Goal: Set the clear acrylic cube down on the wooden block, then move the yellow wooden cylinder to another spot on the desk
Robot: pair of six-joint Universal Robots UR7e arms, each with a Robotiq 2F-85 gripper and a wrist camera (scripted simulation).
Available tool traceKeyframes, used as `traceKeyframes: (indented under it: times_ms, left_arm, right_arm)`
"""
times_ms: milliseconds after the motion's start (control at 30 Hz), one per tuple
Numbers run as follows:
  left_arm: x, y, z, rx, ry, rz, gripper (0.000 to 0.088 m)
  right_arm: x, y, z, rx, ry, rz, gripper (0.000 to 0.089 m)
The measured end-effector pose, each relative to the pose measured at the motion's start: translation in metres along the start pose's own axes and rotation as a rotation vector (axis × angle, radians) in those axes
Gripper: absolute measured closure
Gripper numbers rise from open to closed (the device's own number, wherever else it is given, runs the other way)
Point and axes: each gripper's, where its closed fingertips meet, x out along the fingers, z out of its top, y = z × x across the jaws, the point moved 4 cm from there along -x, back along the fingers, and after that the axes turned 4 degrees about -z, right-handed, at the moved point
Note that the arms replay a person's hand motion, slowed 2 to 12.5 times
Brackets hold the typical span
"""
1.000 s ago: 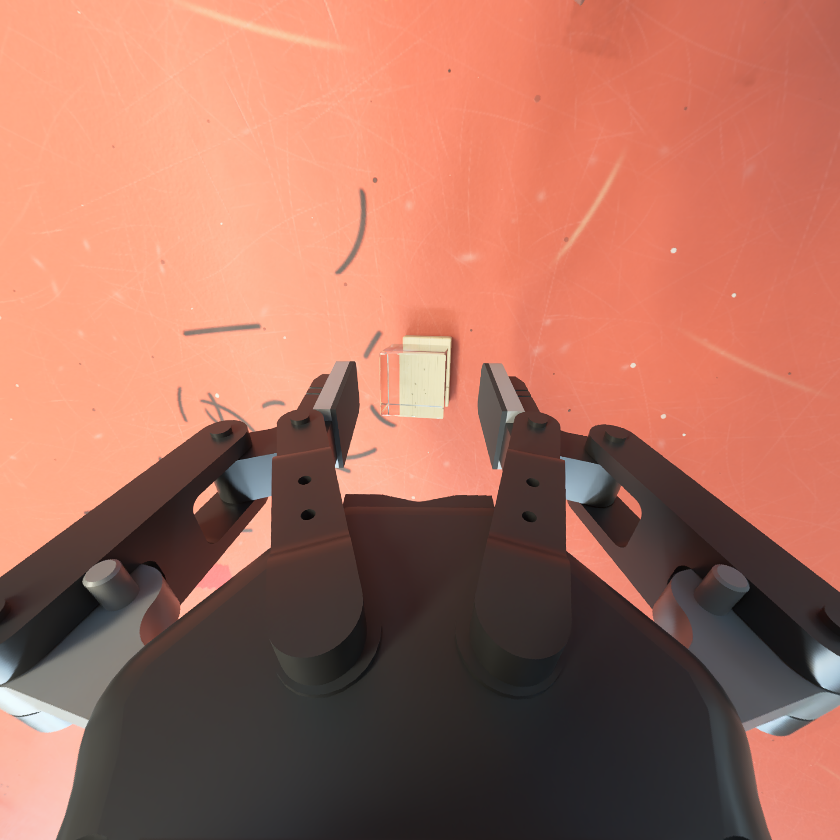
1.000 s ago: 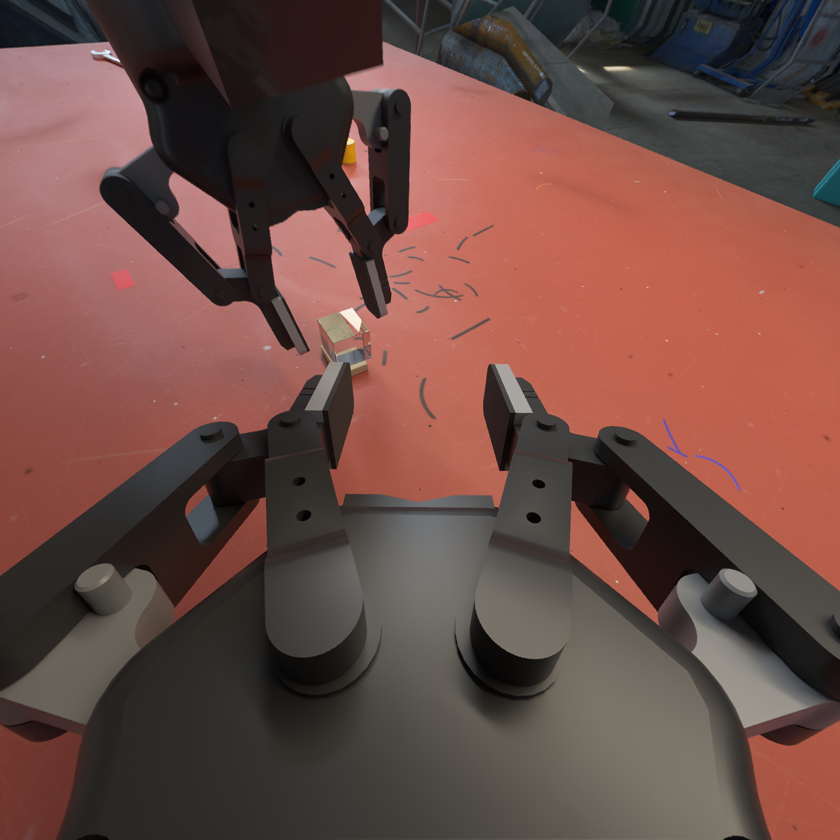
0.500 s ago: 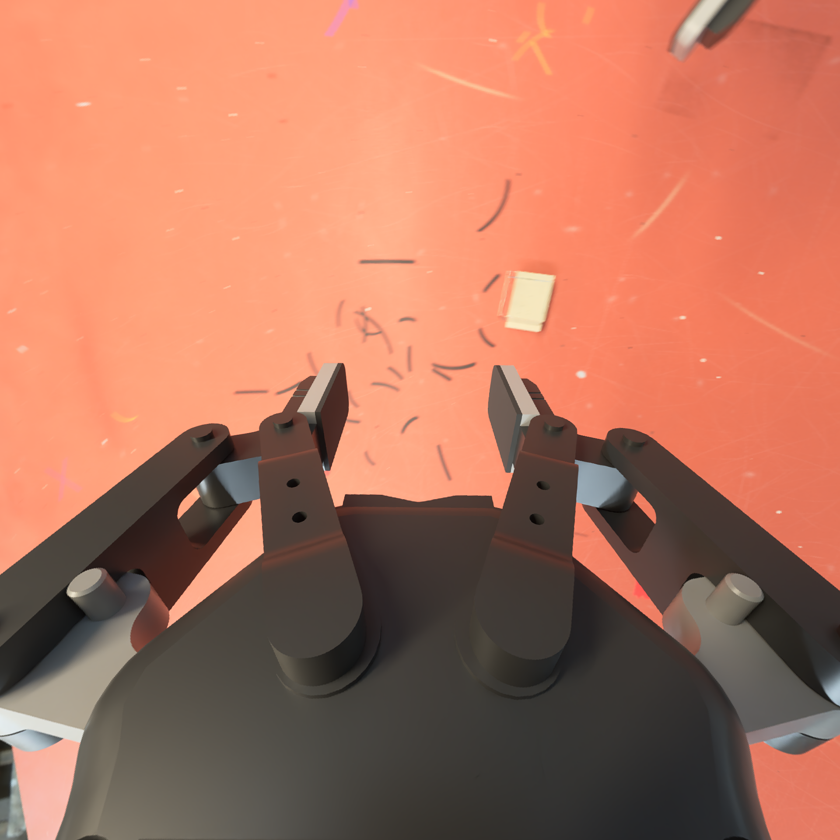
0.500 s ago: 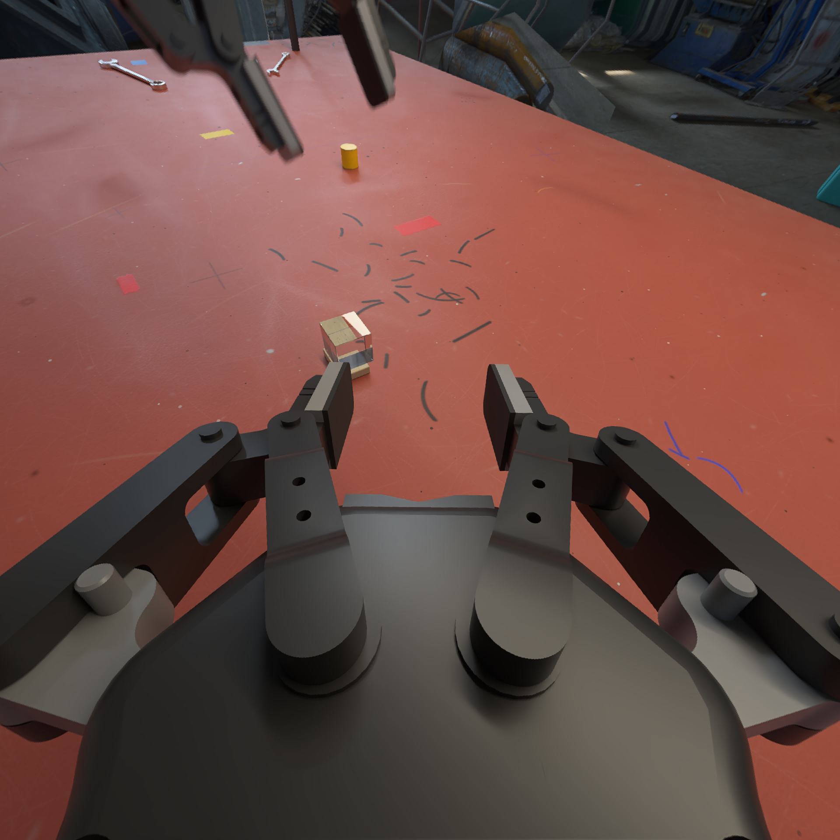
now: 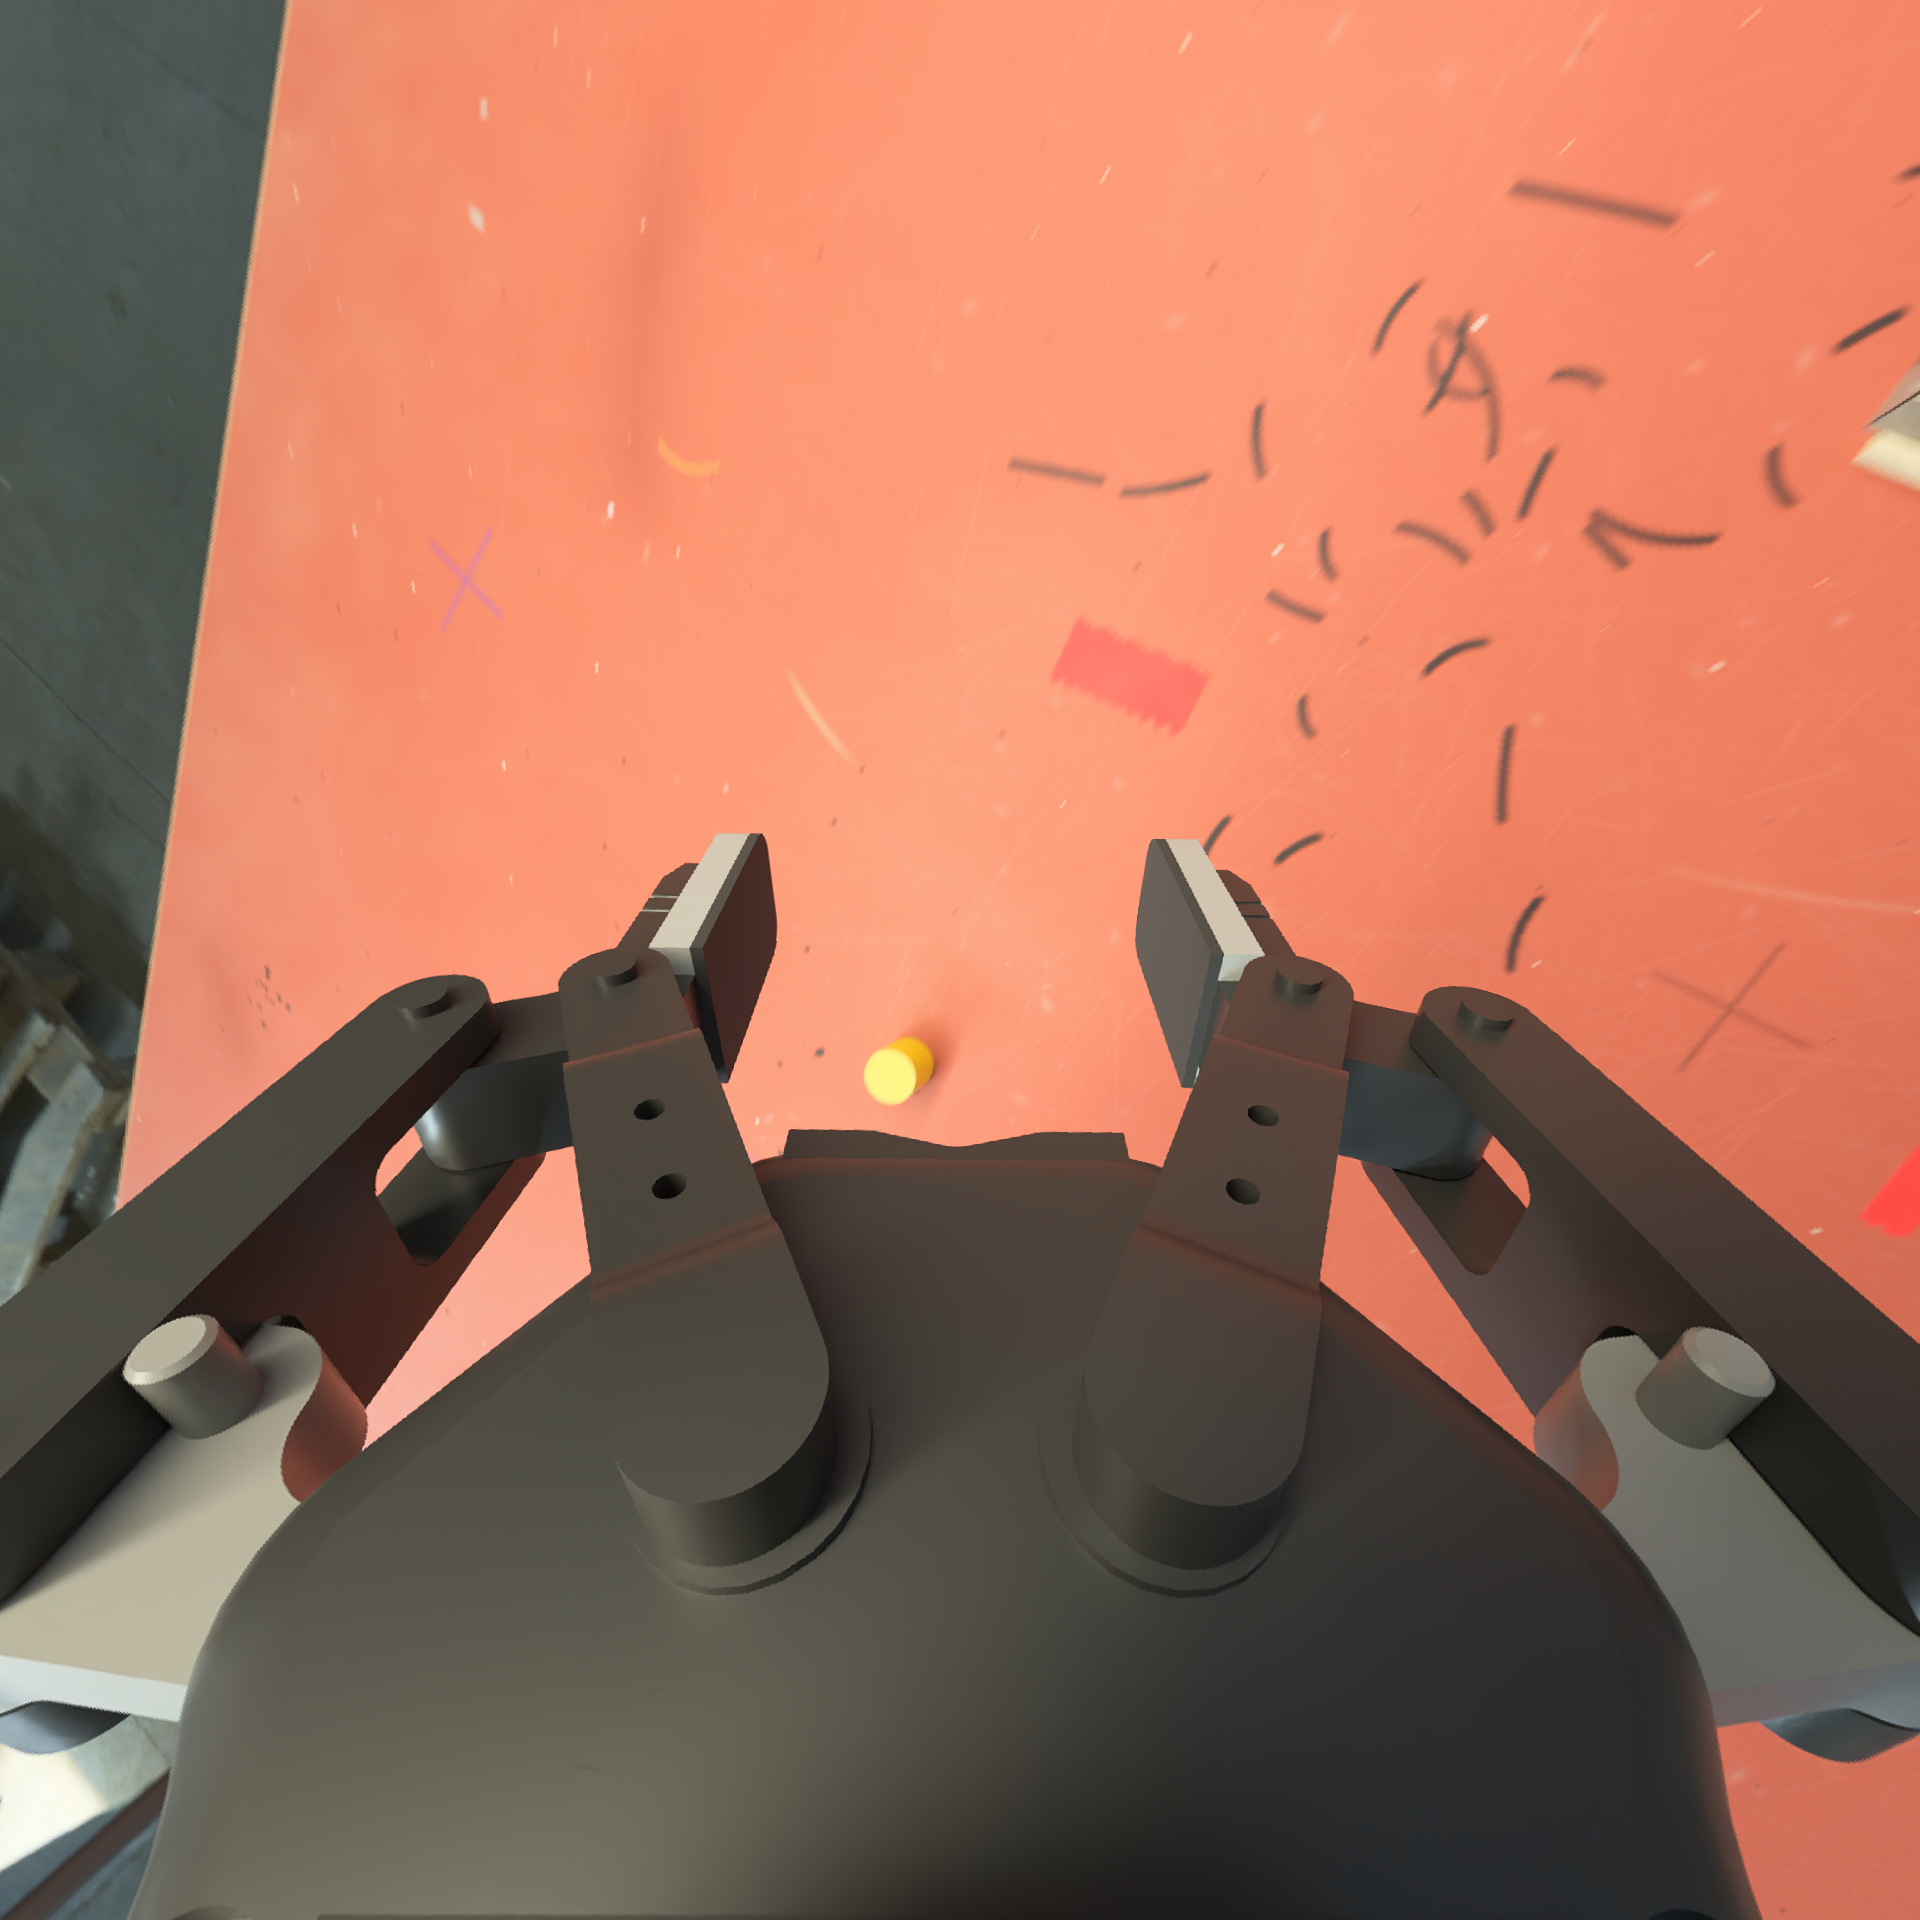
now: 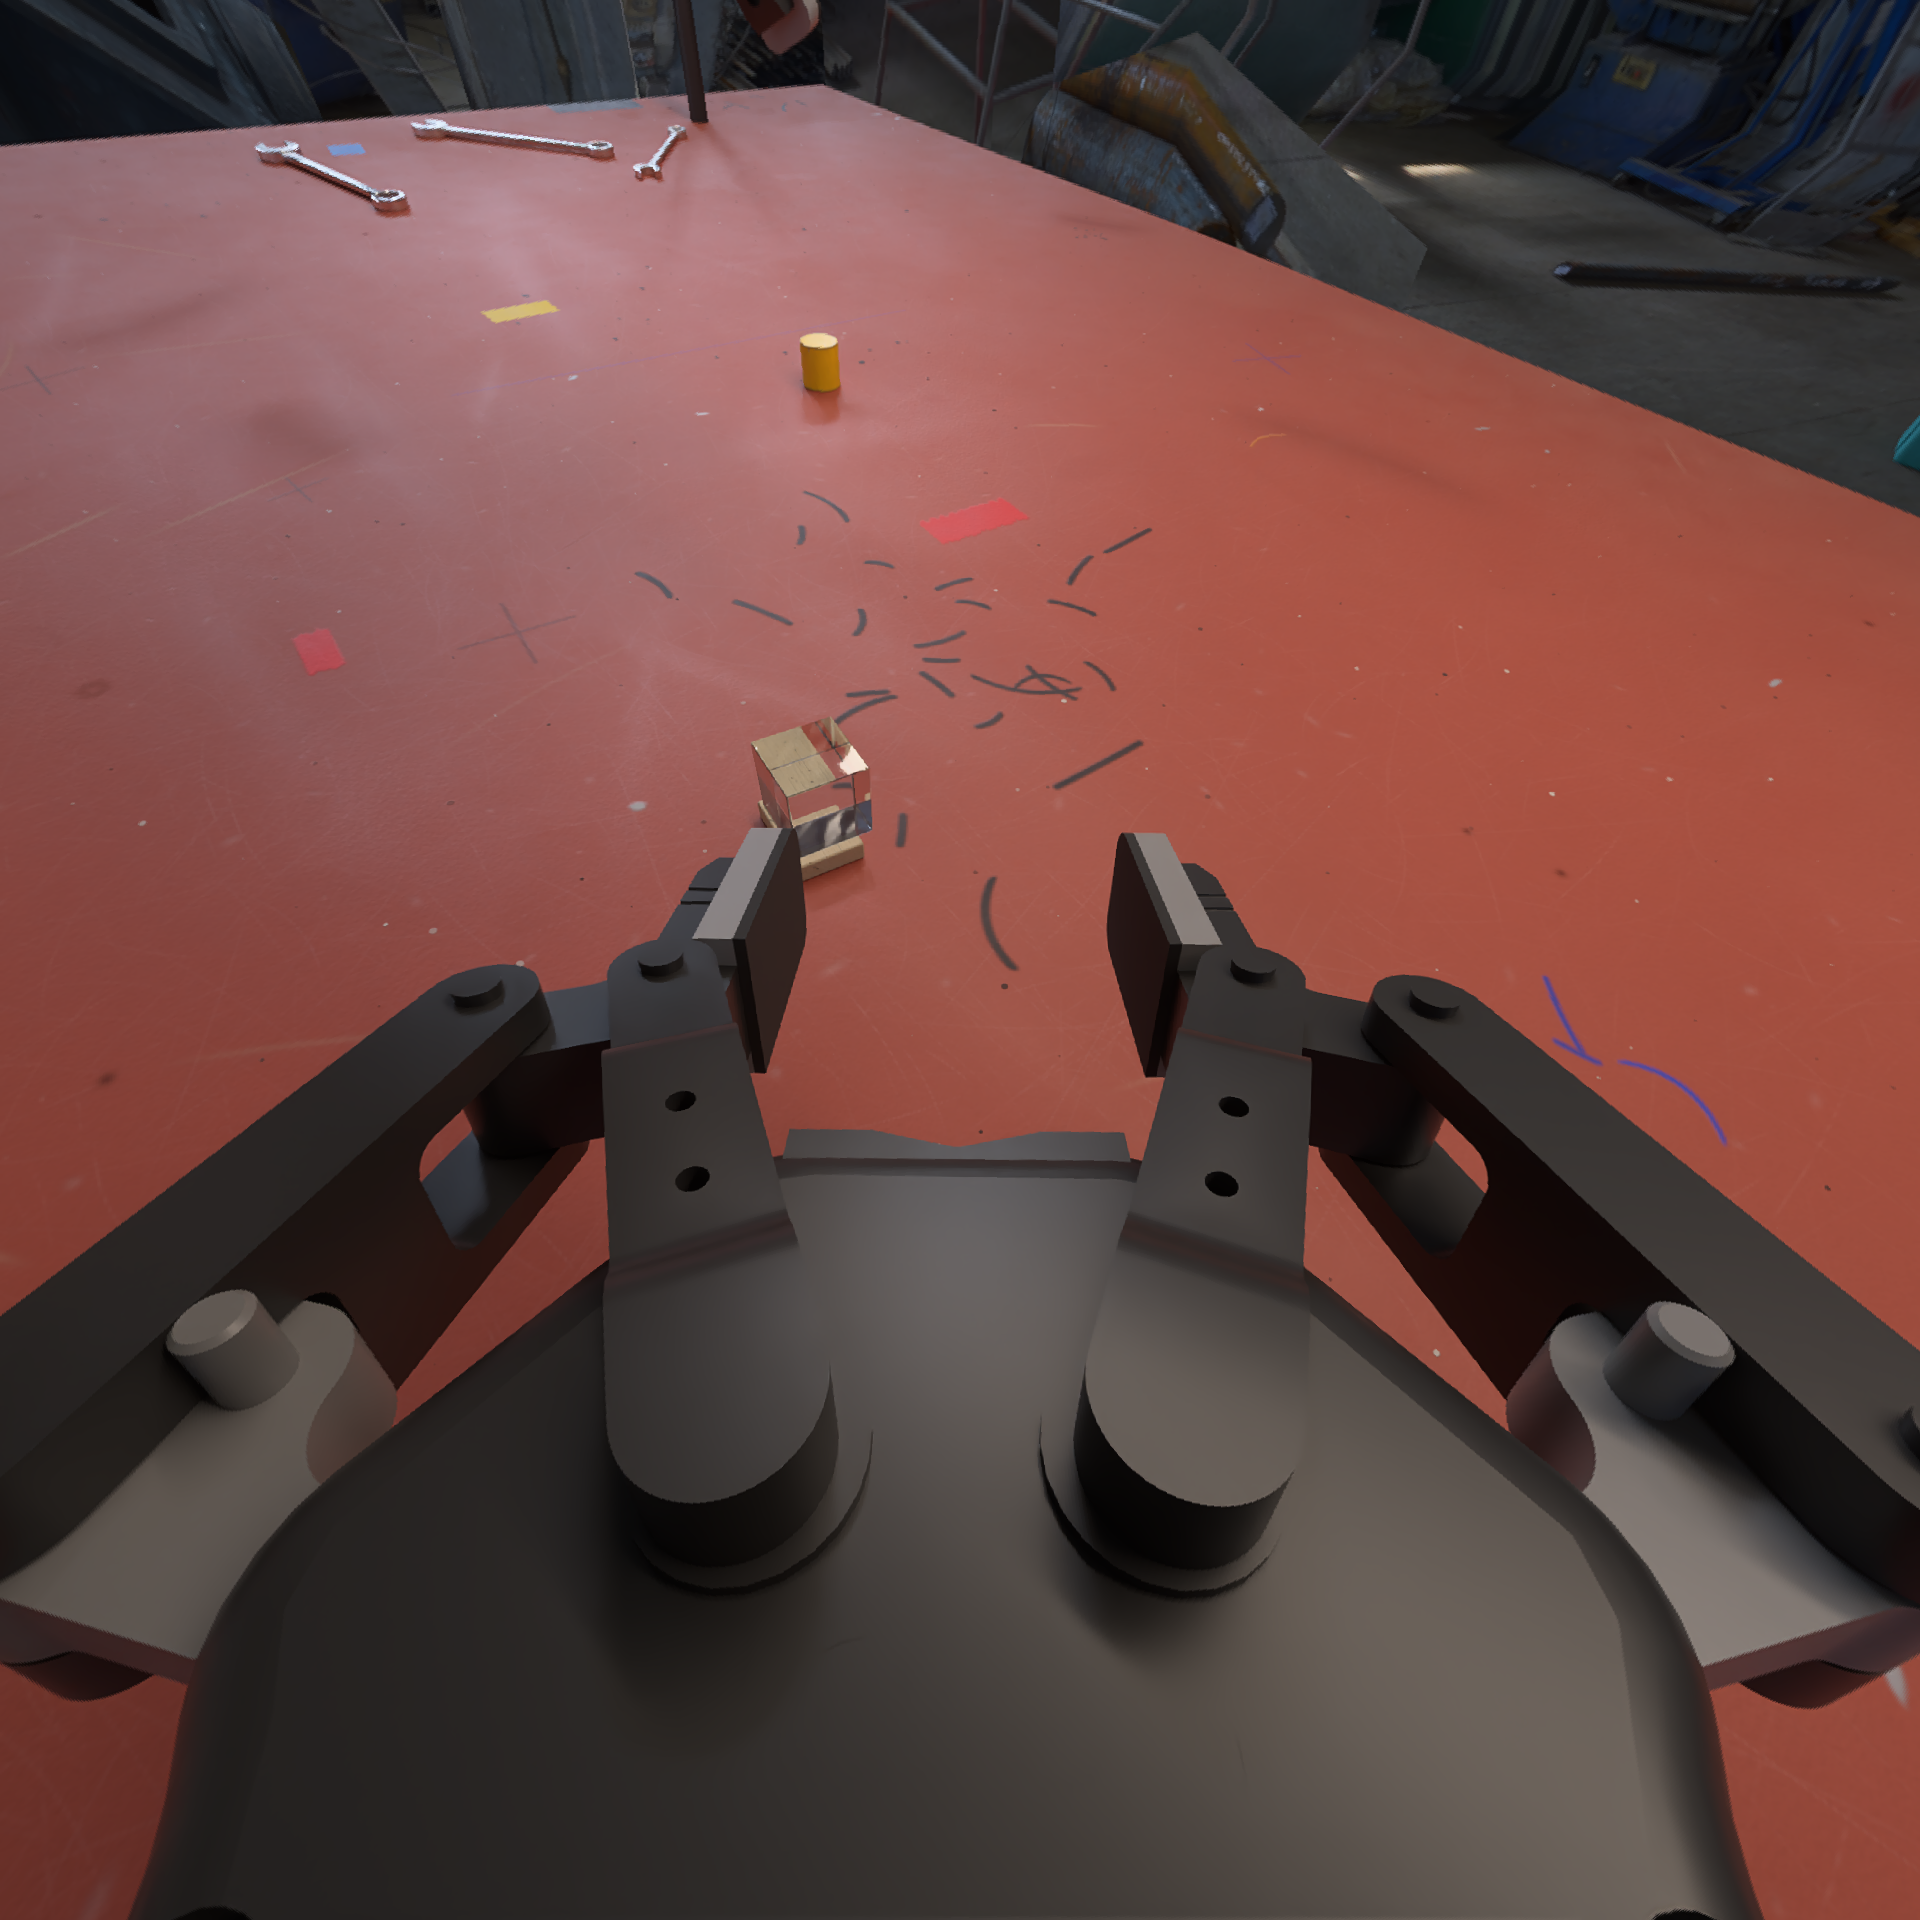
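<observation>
The clear acrylic cube (image 6: 812, 774) rests on the flat wooden block (image 6: 831, 856) on the red desk, just beyond my right gripper's left finger. The cube and block show cut off at the right edge of the left wrist view (image 5: 1893, 449). The yellow wooden cylinder (image 6: 820, 362) stands upright farther back. In the left wrist view the cylinder (image 5: 898, 1069) lies far below, between my fingers and close to the palm. My left gripper (image 5: 956, 945) is open and empty, high above the desk. My right gripper (image 6: 956, 935) is open and empty, low over the desk.
Three wrenches (image 6: 332, 179) lie at the far end of the desk. Red tape patches (image 6: 974, 518) and a yellow one (image 6: 520, 311) are stuck flat on it. The desk's left edge (image 5: 197, 623) shows in the left wrist view, with dark floor beyond.
My left gripper has risen and travelled away from the cube and block to above the yellow cylinder, leaving the right wrist view. The cube stays on the block. The right gripper has shifted slightly.
</observation>
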Motion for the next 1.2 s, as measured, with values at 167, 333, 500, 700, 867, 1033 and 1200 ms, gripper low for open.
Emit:
traceKeyframes:
  times_ms: [167,333,500,700,867,1033,1200]
  left_arm:
    - [0.017,0.024,-0.04,-0.038,0.055,-0.031,0.0255]
    - [0.035,0.035,-0.073,-0.038,0.106,-0.061,0.0258]
    - [0.053,0.038,-0.096,-0.02,0.151,-0.087,0.0264]
    - [0.073,0.039,-0.114,0.0,0.206,-0.117,0.0266]
    - [0.086,0.038,-0.122,0.01,0.24,-0.143,0.0264]
    - [0.096,0.037,-0.124,0.021,0.261,-0.154,0.0301]
    - [0.101,0.037,-0.124,0.027,0.274,-0.161,0.049]
  right_arm:
    - [0.001,0.0,-0.001,-0.002,0.005,-0.002,0.0364]
    - [0.001,-0.001,-0.001,0.002,0.006,-0.003,0.0364]
    - [0.002,-0.001,-0.002,0.005,0.006,0.0,0.0364]
    - [0.004,0.001,-0.004,0.003,0.01,0.009,0.0363]
    - [0.005,0.001,-0.005,-0.003,0.019,0.011,0.0361]
    - [0.006,0.001,-0.006,-0.003,0.022,0.008,0.036]
    - [0.005,0.0,-0.006,0.003,0.019,0.004,0.036]
